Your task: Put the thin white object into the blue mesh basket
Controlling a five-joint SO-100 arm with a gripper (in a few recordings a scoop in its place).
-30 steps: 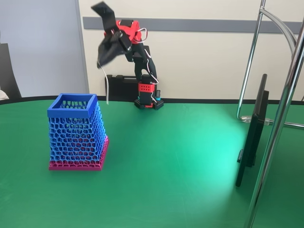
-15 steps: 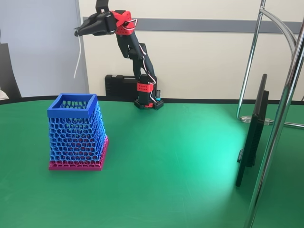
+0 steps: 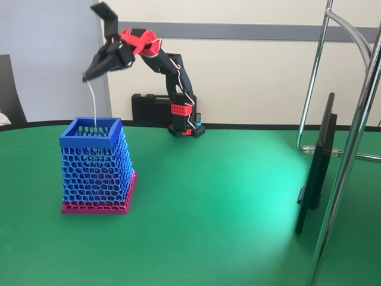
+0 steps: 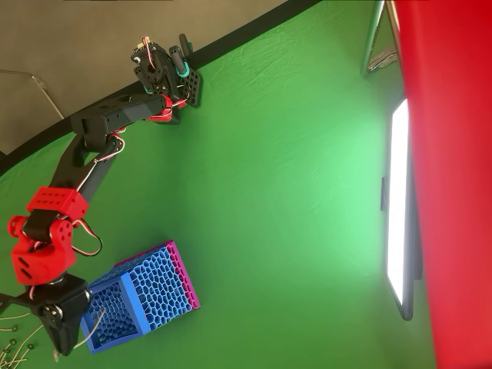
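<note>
The blue mesh basket (image 3: 95, 170) with a magenta base stands upright on the green table at the left, and lies at the lower left in the wrist view (image 4: 150, 296). My gripper (image 3: 86, 76) hovers above its open top, shut on the upper end of the thin white object (image 3: 92, 104). That strip hangs almost straight down, and its lower end reaches the basket's opening at the far rim. In the wrist view, the gripper (image 4: 65, 342) sits over the basket's outer corner, and the strip (image 4: 94, 321) shows as a faint white line over the mesh.
The arm's base (image 3: 186, 128) stands at the table's back edge beside a black case (image 3: 149, 107). A dark screen (image 3: 315, 167) and a chrome stand (image 3: 351, 149) occupy the right side. Green tabletop (image 3: 208, 202) lies open between the basket and the screen.
The arm has swung left, carrying the strip from beside the basket to directly over its opening. The strip's lower end now hangs at the rim.
</note>
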